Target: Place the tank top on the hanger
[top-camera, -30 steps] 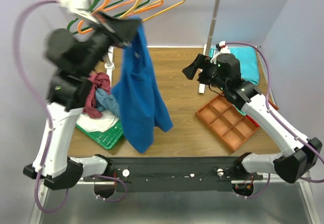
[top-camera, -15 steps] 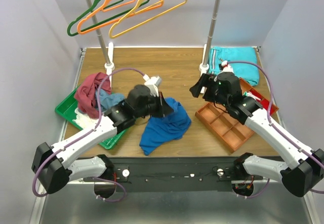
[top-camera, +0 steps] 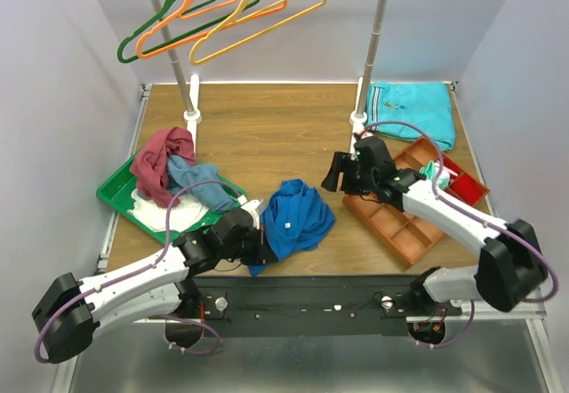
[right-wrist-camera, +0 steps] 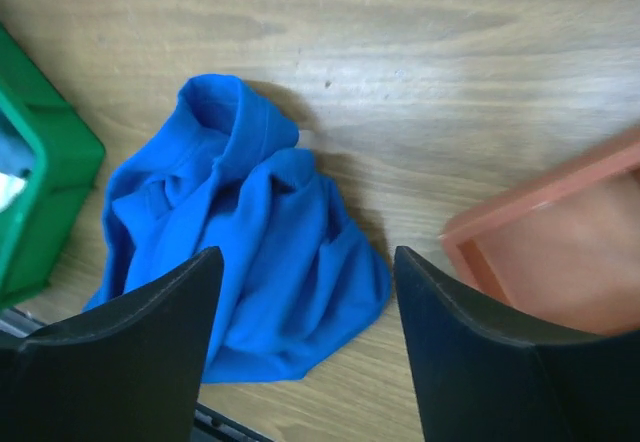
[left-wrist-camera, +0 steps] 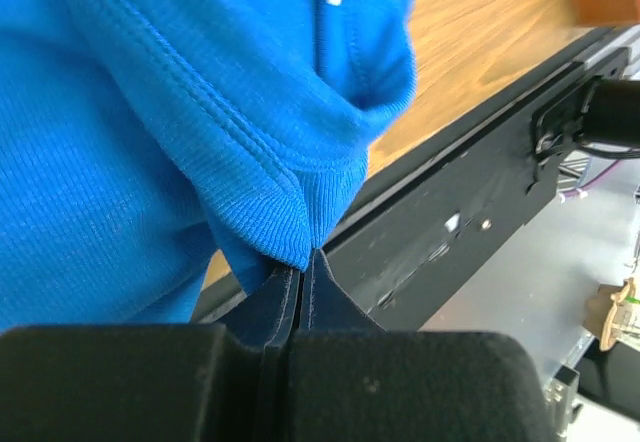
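The tank top [top-camera: 298,220] [left-wrist-camera: 150,142] [right-wrist-camera: 250,262] lies in a crumpled heap on the tabletop [top-camera: 267,135], near the front edge and between the two arms. It is so bunched that its straps and neckline cannot be told apart. A small white label shows among the folds, and the left wrist view cuts it off at the top edge.

The left pincer [top-camera: 256,244] [left-wrist-camera: 300,272] is closed tight on a ribbed, stitched hem at the heap's near-left side. From above, its fingertips are hidden under the cloth and wrist. The right pincer [top-camera: 332,175] [right-wrist-camera: 305,257] hangs over the table just behind the heap's right side with its jaws apart and nothing between them. How high it is above the table is hard to judge.

Just left of the heap is a green tray [top-camera: 116,196] holding a maroon cloth [top-camera: 160,157] and other fabric. To the right is an orange divided tray [top-camera: 400,224], partly covered by the right arm.

Three hangers hang bare on the rail at the back, well apart from the tank top. Their hooks are cut off at the top of the view.
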Controlling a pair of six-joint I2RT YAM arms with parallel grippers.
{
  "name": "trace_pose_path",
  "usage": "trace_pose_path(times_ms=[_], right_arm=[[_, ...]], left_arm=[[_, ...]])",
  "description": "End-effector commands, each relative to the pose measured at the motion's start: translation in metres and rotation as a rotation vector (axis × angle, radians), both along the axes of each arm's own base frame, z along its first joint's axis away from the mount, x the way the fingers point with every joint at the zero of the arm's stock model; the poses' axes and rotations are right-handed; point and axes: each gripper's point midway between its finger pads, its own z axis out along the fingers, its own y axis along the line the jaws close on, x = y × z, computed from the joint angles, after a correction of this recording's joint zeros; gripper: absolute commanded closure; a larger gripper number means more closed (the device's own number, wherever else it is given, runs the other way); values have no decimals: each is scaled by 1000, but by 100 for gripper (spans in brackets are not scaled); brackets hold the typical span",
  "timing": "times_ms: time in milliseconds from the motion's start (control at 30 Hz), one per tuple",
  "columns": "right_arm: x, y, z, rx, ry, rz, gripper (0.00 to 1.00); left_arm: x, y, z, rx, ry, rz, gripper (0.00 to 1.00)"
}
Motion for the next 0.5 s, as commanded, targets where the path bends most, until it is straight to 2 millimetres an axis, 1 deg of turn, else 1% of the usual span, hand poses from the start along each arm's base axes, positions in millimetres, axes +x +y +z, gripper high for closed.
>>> trace_pose_path(times_ms=[0, 33, 67, 100, 133, 200, 233, 267, 300, 367, 400, 433, 467], right_arm=[[2, 51, 3, -17, -24, 190, 26], [8, 60, 12, -34, -53, 196, 27], [7, 64, -3, -83, -23, 209, 27], [1, 76, -3, -105, -33, 251, 27], [6, 75, -4, -152, -57, 228, 27], [7, 87, -7, -187, -75, 262, 27], [8, 90, -11, -200, -77, 273, 27], [11, 94, -8, -202, -88, 276, 28], [14, 94, -18, -230, -72, 285, 28], [16, 92, -25, -270, -53, 279, 32], [20, 91, -31, -293, -41, 263, 32], [22, 87, -34, -315, -39, 246, 32], [22, 83, -38, -328, -28, 234, 35]], left_arm=[[-26, 16, -14, 37, 132, 20, 100], [-28, 19, -15, 47, 139, 24, 100], [-28, 21, -16, 54, 140, 27, 100], [-31, 26, -19, 75, 144, 24, 100], [-31, 27, -20, 80, 146, 28, 100], [-33, 31, -23, 99, 150, 26, 100], [-33, 31, -22, 97, 150, 27, 100], [-34, 30, -21, 90, 150, 27, 100], [-34, 30, -20, 89, 150, 29, 100], [-31, 31, -16, 88, 134, 40, 100], [-31, 33, -17, 96, 136, 44, 100], [-31, 32, -15, 92, 134, 45, 100], [-30, 32, -14, 90, 133, 45, 100]])
